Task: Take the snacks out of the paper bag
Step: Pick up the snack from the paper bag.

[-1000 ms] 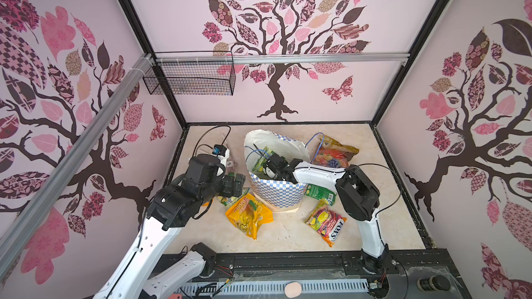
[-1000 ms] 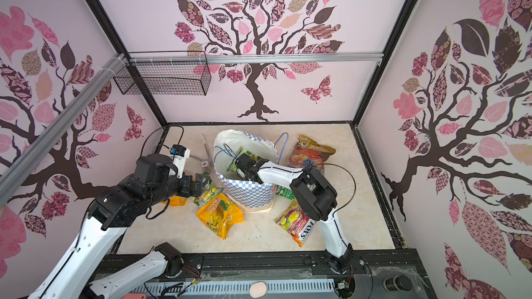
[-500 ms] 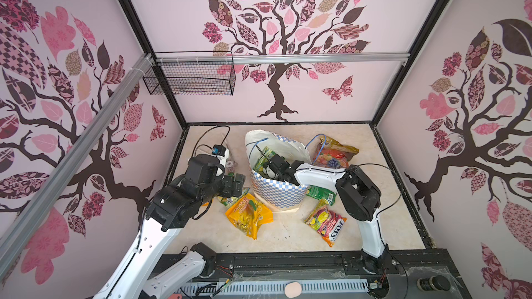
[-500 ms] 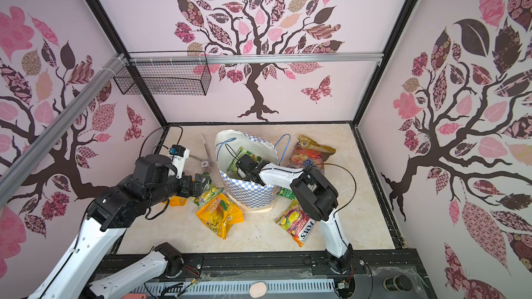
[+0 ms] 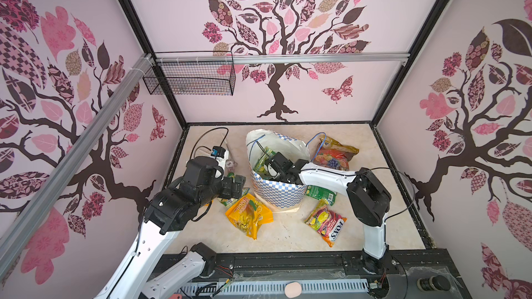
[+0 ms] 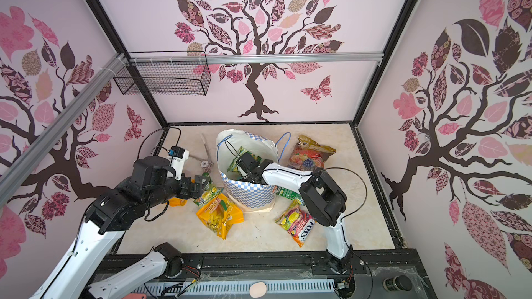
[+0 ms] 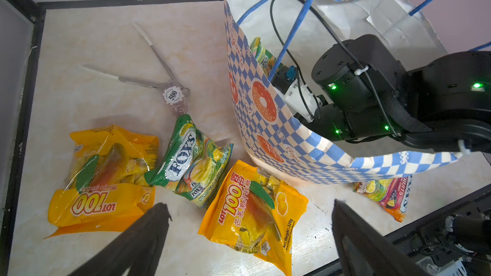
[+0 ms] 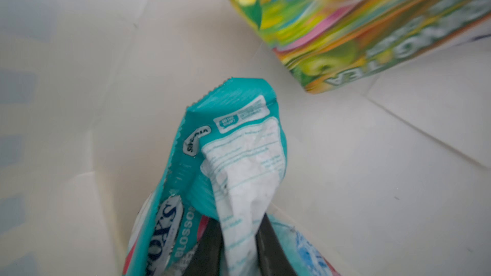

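Our right gripper (image 8: 239, 225) was clamped on a teal FOX'S packet (image 8: 233, 139) inside the paper bag (image 5: 276, 194), with a green packet (image 8: 345, 35) just beyond its tips. Our left gripper (image 7: 249, 204) hung spread wide above a yellow packet (image 7: 252, 213), beside the bag.

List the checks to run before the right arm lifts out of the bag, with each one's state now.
1. Right gripper shut on teal packet: ok, a fold is pinched.
2. Teal packet apart from green packet: ok.
3. Blue handle clear of the right wrist: cannot tell; it runs close by it.
4. Bag held down: not ok; nothing grips it.
5. Left gripper open, outside the bag: ok.
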Action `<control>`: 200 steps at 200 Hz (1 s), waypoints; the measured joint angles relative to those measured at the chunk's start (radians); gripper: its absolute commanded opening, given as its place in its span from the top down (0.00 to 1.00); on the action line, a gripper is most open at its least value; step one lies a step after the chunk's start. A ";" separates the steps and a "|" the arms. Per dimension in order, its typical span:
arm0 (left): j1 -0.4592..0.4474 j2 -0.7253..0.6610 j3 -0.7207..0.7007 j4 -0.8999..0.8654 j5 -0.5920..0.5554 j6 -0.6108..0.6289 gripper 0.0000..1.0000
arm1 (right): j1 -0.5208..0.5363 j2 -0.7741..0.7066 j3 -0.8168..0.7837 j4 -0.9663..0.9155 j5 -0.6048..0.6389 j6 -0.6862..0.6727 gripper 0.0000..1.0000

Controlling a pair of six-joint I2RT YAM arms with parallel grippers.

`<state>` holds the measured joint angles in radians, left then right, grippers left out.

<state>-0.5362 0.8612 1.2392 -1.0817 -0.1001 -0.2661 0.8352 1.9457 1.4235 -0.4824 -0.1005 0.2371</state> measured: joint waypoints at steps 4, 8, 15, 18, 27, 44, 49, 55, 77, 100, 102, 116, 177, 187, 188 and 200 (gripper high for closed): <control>0.000 -0.001 -0.002 0.001 0.001 0.000 0.03 | 0.000 -0.007 0.000 0.001 0.002 0.001 0.97; 0.000 -0.003 -0.003 0.002 0.002 -0.001 0.03 | -0.001 -0.015 0.000 0.003 0.004 0.002 0.97; 0.000 -0.005 -0.005 0.003 0.005 -0.002 0.03 | -0.001 -0.025 0.000 0.006 0.006 0.003 0.97; 0.000 -0.006 -0.006 0.003 0.005 -0.002 0.03 | -0.002 -0.029 0.000 0.007 0.007 0.003 0.97; 0.000 -0.009 -0.008 0.004 0.008 -0.004 0.03 | -0.002 -0.041 0.000 0.011 0.008 0.006 0.97; 0.000 -0.013 -0.010 0.004 0.009 -0.006 0.03 | -0.003 -0.058 0.000 0.015 0.006 0.008 0.97; 0.000 -0.013 -0.010 0.004 0.009 -0.006 0.03 | -0.004 -0.063 0.000 0.016 0.005 0.010 0.97; 0.000 -0.013 -0.010 0.004 0.009 -0.007 0.03 | -0.005 -0.069 0.000 0.016 0.002 0.011 0.97; 0.000 -0.013 -0.010 0.005 0.012 -0.008 0.03 | -0.005 -0.092 0.000 0.019 -0.005 0.018 0.97; 0.000 -0.011 -0.010 0.011 0.014 -0.008 0.03 | -0.007 -0.125 0.000 0.026 -0.009 0.028 0.98; 0.000 -0.011 -0.010 0.012 0.015 -0.008 0.03 | -0.007 -0.129 0.000 0.027 -0.009 0.029 0.98; 0.000 -0.008 -0.010 0.020 0.017 -0.010 0.03 | -0.011 -0.153 0.000 0.034 -0.008 0.032 0.99; 0.000 -0.006 -0.011 0.059 0.057 -0.014 0.04 | -0.031 -0.282 0.000 0.106 0.016 0.048 1.00; 0.000 -0.006 -0.011 0.066 0.066 -0.014 0.04 | -0.035 -0.299 0.000 0.118 0.023 0.051 1.00; 0.000 -0.006 -0.011 0.066 0.066 -0.014 0.04 | -0.035 -0.301 0.000 0.119 0.023 0.051 1.00; 0.000 -0.007 -0.013 0.074 0.079 -0.014 0.04 | -0.040 -0.317 0.000 0.130 0.030 0.055 1.00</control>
<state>-0.5362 0.8539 1.2259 -1.0073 -0.0208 -0.2798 0.7956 1.6283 1.4235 -0.3519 -0.0708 0.2920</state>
